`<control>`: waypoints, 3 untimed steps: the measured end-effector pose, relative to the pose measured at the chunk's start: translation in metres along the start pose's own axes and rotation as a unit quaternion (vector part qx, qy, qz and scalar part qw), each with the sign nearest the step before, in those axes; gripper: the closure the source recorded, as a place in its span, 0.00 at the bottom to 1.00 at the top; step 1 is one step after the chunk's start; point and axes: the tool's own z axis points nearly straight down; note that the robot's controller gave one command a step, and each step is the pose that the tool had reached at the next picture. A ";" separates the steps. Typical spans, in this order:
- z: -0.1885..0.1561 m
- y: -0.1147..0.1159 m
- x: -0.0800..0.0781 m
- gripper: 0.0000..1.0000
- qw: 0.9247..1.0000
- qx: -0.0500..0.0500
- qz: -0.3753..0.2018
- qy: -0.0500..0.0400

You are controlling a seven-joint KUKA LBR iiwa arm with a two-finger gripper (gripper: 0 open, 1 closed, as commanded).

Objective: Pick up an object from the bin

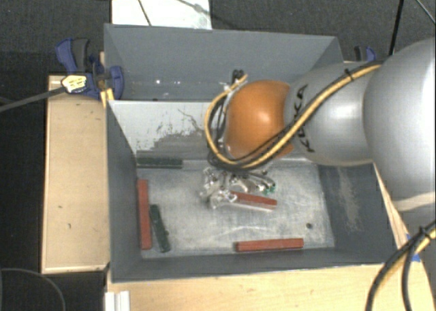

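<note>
My gripper (219, 191) is low in the middle of the bin, just under the orange cover, with its metal parts near the floor. A short red stick (256, 199) lies flat right beside it, its left end touching or tucked under the gripper and its right end pointing right. A small dark green piece (270, 185) peeks out just behind that stick. Whether the red stick is gripped is hidden by the cover.
Another red stick (269, 244) lies along the front wall. At the left, a long red stick (144, 214) and a dark green stick (160, 228) lie side by side. One more dark green stick (159, 162) rests at the back left.
</note>
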 end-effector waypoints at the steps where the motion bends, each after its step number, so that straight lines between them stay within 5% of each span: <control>1: 0.000 0.000 0.000 1.00 1.000 0.000 0.000 0.000; 2: 0.000 0.000 0.000 1.00 1.000 0.000 0.001 0.000; 3: -0.056 0.026 0.011 0.00 0.992 0.000 0.129 0.002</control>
